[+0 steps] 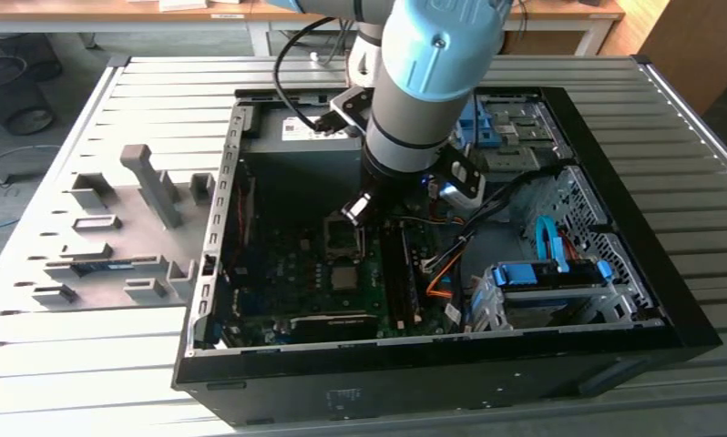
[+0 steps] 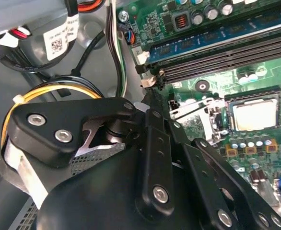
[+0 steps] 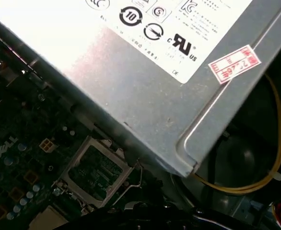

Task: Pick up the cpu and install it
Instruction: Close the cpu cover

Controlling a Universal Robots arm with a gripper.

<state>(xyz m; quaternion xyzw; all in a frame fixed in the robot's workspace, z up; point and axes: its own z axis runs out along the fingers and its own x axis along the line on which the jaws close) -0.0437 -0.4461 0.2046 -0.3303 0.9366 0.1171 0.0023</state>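
- As we see in the exterior view, the arm (image 1: 424,82) reaches down into an open case (image 1: 461,364) lying on a slatted counter (image 1: 84,364).
- Tool (image 1: 361,211) hangs low over the board (image 1: 297,282), just above the socket (image 1: 343,235), near the grey PSU (image 1: 302,135) at the case's far end.
- Tool state: shut and holding nothing; the second wrist view gives its black linkage (image 2: 157,163).
- CPU (image 2: 254,115): in the second wrist view we see a silver square chip seated in a black-framed socket on the green board (image 2: 198,28), apart from the tool, with RAM slots (image 2: 212,62) beside it. Probably the same chip as the pale square (image 1: 341,278) in the exterior view, nearer the camera than the tool.
- First wrist view: an open socket frame (image 3: 95,175) with its lever (image 3: 135,179) up, close under the PSU edge (image 3: 145,120); yellow wire (image 3: 255,184) runs beside the PSU.
- Grey fixture tray (image 1: 108,228) sits on the counter at the exterior view's left of the case.
- Blue drive brackets (image 1: 546,273) at the exterior view's right inside the case.
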